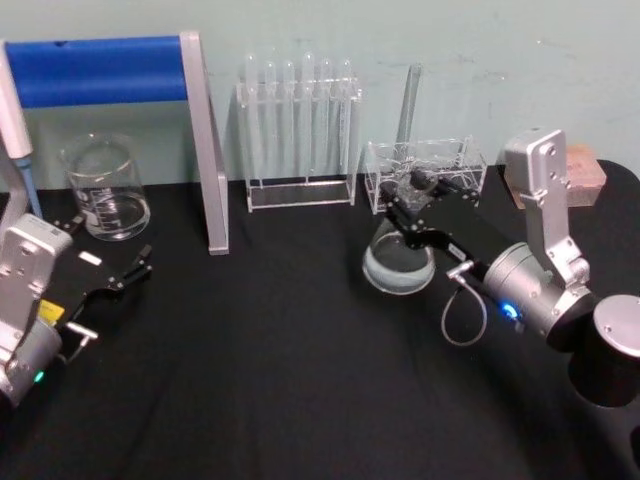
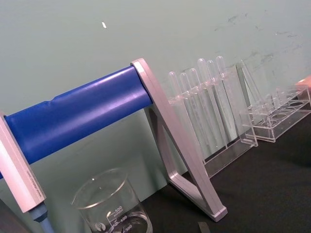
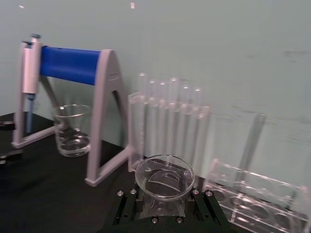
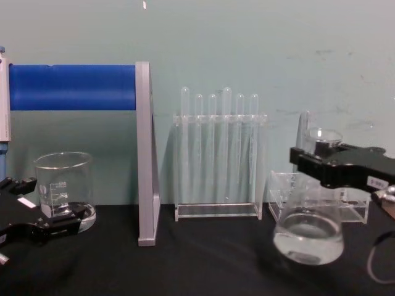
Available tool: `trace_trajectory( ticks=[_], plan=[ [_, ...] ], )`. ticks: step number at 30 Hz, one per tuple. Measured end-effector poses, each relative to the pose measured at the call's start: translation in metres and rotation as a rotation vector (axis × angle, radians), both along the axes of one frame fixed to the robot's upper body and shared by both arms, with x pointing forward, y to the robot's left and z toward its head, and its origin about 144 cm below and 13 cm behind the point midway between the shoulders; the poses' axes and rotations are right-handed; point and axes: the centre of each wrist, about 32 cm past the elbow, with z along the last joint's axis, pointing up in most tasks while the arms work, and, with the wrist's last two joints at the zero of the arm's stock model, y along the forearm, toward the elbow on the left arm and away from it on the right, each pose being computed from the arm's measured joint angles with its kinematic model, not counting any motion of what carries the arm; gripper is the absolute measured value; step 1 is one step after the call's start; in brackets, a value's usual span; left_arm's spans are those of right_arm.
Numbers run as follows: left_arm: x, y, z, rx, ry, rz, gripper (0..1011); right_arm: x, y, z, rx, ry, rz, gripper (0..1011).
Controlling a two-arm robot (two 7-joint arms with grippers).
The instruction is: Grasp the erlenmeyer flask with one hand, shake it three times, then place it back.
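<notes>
The erlenmeyer flask (image 1: 398,265) is clear glass with some clear liquid in its wide base (image 4: 308,237). It is right of the table's middle, just in front of a low clear rack. My right gripper (image 1: 408,218) reaches in from the right and is shut on the flask's neck, below the flared rim (image 3: 164,171). In the chest view its black jaws (image 4: 322,163) clamp the neck from both sides. I cannot tell whether the base touches the black table. My left gripper (image 1: 112,252) rests open at the near left, close to a beaker.
A cylindrical glass beaker (image 1: 105,190) stands at the back left beside a blue-barred pipette stand (image 1: 100,70). A tall test tube rack (image 1: 300,130) and a low clear rack (image 1: 440,162) line the back wall. A pinkish block (image 1: 588,175) sits at the far right.
</notes>
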Motion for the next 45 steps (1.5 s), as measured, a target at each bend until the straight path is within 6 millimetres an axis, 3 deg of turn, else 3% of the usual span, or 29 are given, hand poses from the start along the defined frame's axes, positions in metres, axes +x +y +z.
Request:
trace_trajectory(
  ticks=[18, 45],
  plan=[
    [0.0, 0.0, 0.0, 0.0, 0.0, 0.0, 1001, -0.009, 0.013, -0.002, 0.002, 0.015, 0.068, 449],
    [0.0, 0.0, 0.0, 0.0, 0.0, 0.0, 1001, 0.004, 0.023, -0.024, -0.02, 0.05, 0.047, 449]
  ],
)
